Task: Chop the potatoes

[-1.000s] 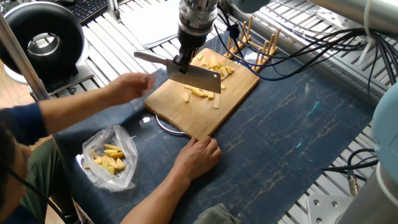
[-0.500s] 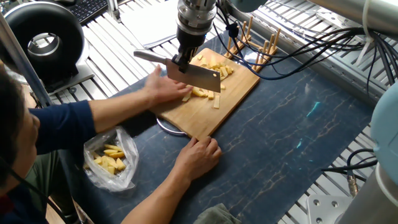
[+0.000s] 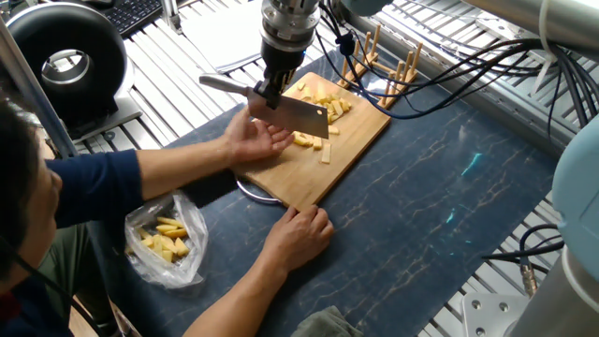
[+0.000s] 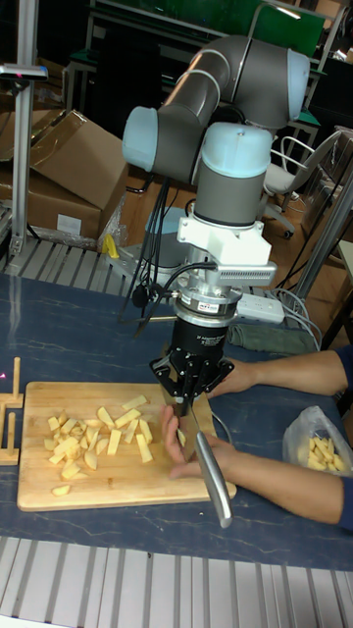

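Pale yellow cut potatoes (image 3: 324,103) (image 4: 96,432) lie in a loose pile on the wooden cutting board (image 3: 351,140) (image 4: 59,493). More sticks (image 3: 304,140) lie near the board's middle. My gripper (image 3: 265,96) (image 4: 187,394) is shut on a cleaver (image 3: 301,118), held above the board. Its handle (image 3: 223,84) (image 4: 214,478) sticks out toward the person. A person's hand (image 3: 257,140) (image 4: 191,456) is held open, palm up, right under the blade.
The person's other hand (image 3: 299,232) holds the board's front corner. A clear plastic bag (image 3: 168,241) (image 4: 316,446) of yellow pieces sits front left. A wooden peg rack (image 3: 393,70) and cables (image 3: 468,65) stand behind the board. A black round device (image 3: 65,56) is at far left.
The person's hand reached in from the left onto the board and is now held under the cleaver. The gripper and cleaver shifted slightly left.
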Tool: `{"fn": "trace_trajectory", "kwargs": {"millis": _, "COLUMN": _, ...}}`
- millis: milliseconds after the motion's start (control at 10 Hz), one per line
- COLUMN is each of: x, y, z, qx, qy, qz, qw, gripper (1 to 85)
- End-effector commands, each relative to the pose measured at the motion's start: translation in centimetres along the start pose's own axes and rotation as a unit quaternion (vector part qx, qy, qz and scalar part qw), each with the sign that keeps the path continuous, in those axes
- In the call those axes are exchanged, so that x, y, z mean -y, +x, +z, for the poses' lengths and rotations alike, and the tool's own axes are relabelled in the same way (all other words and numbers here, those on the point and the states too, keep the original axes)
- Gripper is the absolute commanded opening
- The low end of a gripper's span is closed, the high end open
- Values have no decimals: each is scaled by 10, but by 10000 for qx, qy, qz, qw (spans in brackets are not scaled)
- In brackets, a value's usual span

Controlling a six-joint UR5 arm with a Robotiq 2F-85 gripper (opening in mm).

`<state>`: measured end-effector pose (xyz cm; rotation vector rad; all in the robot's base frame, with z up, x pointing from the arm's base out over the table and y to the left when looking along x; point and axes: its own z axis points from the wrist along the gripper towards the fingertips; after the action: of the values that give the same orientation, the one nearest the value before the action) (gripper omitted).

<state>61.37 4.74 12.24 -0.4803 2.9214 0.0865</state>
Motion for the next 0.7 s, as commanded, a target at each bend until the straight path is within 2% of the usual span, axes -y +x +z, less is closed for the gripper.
{"fn": "trace_trajectory", "kwargs": {"millis": 0, "x": -3, "y": -3, "z": -4, "qx": -6, "qy": -13, "qz": 93, "qw": 10000, "gripper": 10}}
{"fn": "trace_trajectory", "kwargs": {"millis": 600, "x": -3, "y": -3, "z": -8, "qx": -1, "qy": -27, "qz": 95, "qw": 10000, "gripper": 10}}
